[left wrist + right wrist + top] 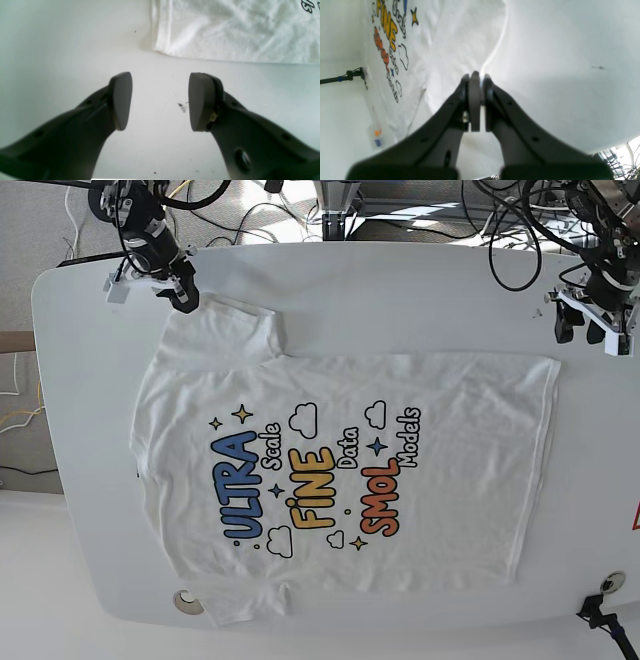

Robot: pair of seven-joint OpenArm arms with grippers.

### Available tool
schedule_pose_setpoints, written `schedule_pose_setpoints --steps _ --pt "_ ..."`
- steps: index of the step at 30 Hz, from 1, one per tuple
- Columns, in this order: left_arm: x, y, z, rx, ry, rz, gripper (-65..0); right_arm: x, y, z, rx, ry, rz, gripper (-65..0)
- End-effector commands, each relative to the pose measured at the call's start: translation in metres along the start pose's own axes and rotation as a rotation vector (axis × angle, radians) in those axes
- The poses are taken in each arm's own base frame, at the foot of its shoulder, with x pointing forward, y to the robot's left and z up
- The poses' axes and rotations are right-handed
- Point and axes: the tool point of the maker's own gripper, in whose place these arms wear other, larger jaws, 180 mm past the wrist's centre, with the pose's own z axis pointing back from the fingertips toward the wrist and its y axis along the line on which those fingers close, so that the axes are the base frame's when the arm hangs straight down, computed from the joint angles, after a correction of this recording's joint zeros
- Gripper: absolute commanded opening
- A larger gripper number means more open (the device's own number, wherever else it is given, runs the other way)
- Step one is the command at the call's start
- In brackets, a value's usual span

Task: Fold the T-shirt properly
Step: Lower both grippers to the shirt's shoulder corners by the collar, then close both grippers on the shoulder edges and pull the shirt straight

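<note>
Overhead, we see one T-shirt point(340, 480) spread print-up on the table point(400, 290); our wrist views catch only parts of it. Our right claw point(477, 75) is clenched at the sleeve edge, no cloth pinched. Our left claw point(160, 100) gapes apart, holding nothing, just beside the hem.

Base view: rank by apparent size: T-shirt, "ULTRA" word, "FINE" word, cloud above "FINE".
1. T-shirt, covers most of the table.
2. "ULTRA", clearly longer than "FINE".
3. "FINE".
4. Cloud above "FINE", smallest.
</note>
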Motion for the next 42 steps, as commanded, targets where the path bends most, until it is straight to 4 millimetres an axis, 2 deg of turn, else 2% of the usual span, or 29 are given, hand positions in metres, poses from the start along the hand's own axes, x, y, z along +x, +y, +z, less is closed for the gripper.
schedule_pose_setpoints --steps 1,7,10,12,21,27,29,38,42 --pt "0.020 0.004 0.002 0.005 -0.061 -0.018 -31.5 0.005 0.006 0.002 0.022 -0.012 0.014 -65.0" --pt "0.012 0.020 -0.018 -0.018 -0.007 0.009 -30.9 0.005 0.006 0.002 0.022 -0.012 0.014 -65.0" --pt "0.004 0.024 -0.030 -0.038 0.023 0.039 -20.8 0.005 0.006 0.002 0.022 -0.012 0.014 -65.0" --pt "0.003 0.023 -0.036 -0.047 0.026 0.058 -17.7 0.005 0.006 0.002 0.022 -0.012 0.014 -65.0" --pt "0.010 0.008 -0.060 -0.109 0.027 0.093 -17.7 0.005 0.006 0.002 0.023 -0.011 0.014 -65.0" --pt "0.018 -0.013 -0.075 -0.168 0.031 0.071 -17.7 0.005 0.006 0.002 0.023 -0.011 0.014 -65.0" --pt "0.030 -0.023 -0.081 -0.193 0.005 0.052 -17.7 0.005 0.006 0.002 0.024 -0.011 0.016 -65.0" --pt "0.007 -0.029 -0.093 -0.225 0.065 0.098 -17.8 0.005 0.006 0.002 0.024 -0.011 0.016 -65.0" --pt "0.008 -0.029 -0.092 -0.224 0.063 0.097 -18.5 0.005 0.006 0.002 0.024 -0.011 0.016 -65.0"
